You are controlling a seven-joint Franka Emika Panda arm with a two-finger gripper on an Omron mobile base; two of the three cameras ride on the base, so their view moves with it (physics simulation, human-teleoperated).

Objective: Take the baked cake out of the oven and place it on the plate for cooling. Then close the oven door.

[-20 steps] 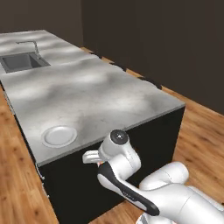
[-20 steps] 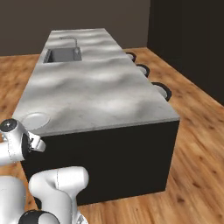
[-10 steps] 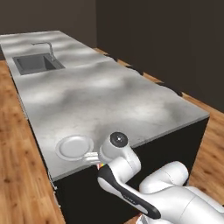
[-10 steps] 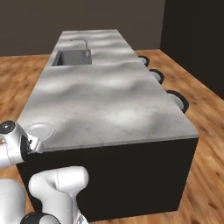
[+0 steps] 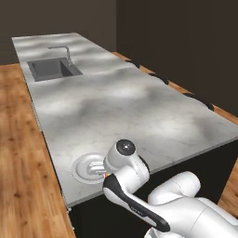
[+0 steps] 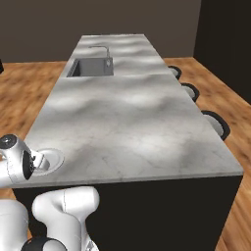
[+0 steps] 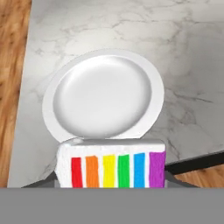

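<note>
We see the cake [image 7: 111, 164] at the bottom of the hand view, held at the gripper [image 7: 111, 181]. Its jaws are clamped on the slice, with the rainbow-layered face toward the camera. The white plate [image 7: 103, 94] lies just beyond the slice, on the marble counter [image 5: 139, 111] close to its near corner. Counter edges run just beside the plate on two sides, with wood floor [image 7: 11, 65] past them. Beyond the plate the marble surface is open as far as the sink [image 6: 90, 67]. Dark stools [image 6: 215, 125] line the counter's far side.
</note>
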